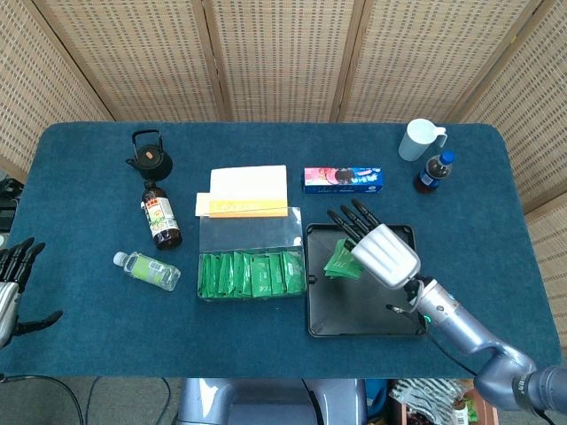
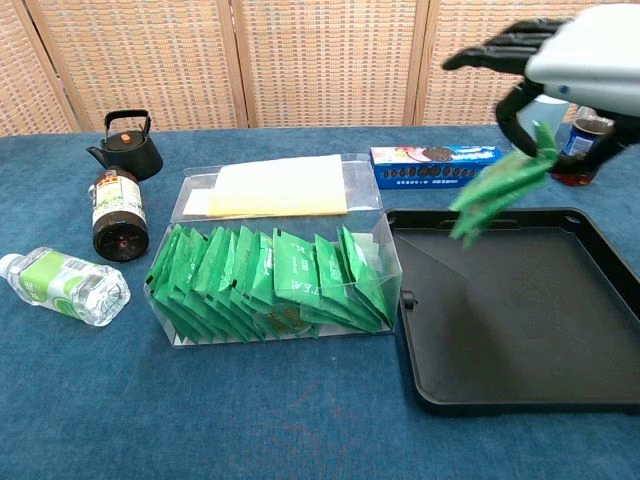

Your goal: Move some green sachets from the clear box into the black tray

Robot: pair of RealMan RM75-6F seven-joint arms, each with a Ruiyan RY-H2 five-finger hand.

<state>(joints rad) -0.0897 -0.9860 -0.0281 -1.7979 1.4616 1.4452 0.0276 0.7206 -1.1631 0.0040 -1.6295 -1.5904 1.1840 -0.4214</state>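
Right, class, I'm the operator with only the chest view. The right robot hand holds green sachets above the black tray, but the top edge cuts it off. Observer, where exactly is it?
Observer: In the head view, the right robot hand hangs over the rear part of the black tray, with the green sachets dangling near the tray's left rim.
Operator: And the left robot hand? I can't see it at all.
Observer: The left robot hand is over the left part of the table, fingers apart, holding nothing.
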